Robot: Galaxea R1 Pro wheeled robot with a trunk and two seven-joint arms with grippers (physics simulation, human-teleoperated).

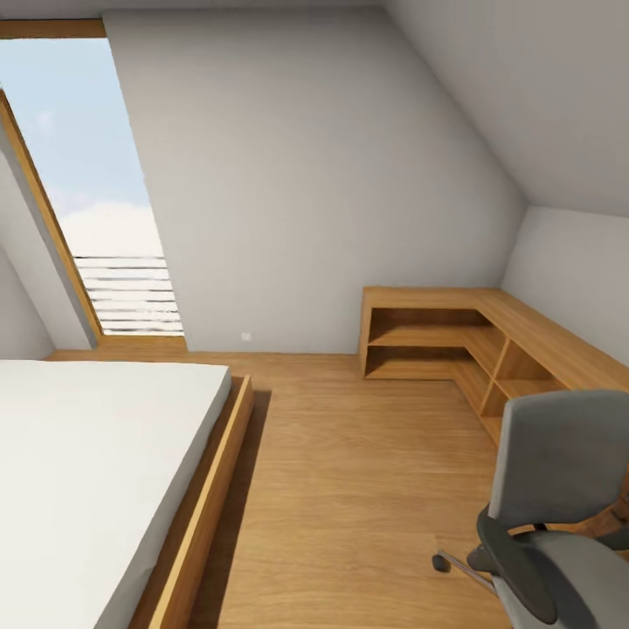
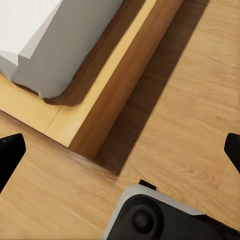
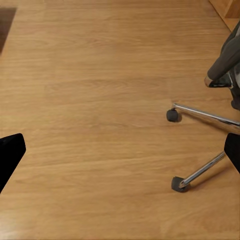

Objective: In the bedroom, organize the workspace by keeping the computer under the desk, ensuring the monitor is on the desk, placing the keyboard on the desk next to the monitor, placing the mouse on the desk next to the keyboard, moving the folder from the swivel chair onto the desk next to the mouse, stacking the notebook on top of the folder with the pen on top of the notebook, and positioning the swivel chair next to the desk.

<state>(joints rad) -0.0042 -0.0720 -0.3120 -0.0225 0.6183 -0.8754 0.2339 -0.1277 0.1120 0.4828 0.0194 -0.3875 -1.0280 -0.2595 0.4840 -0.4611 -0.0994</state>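
While both grippers gape, one swivel chair (image 1: 559, 515), perhaps two casters (image 3: 173, 115).

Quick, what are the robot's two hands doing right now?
Left gripper: open, holding nothing, above the floor by the bed.
Right gripper: open, holding nothing.

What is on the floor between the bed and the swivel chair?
Nothing: in the head view, bare wooden floor separates the bed from the swivel chair.
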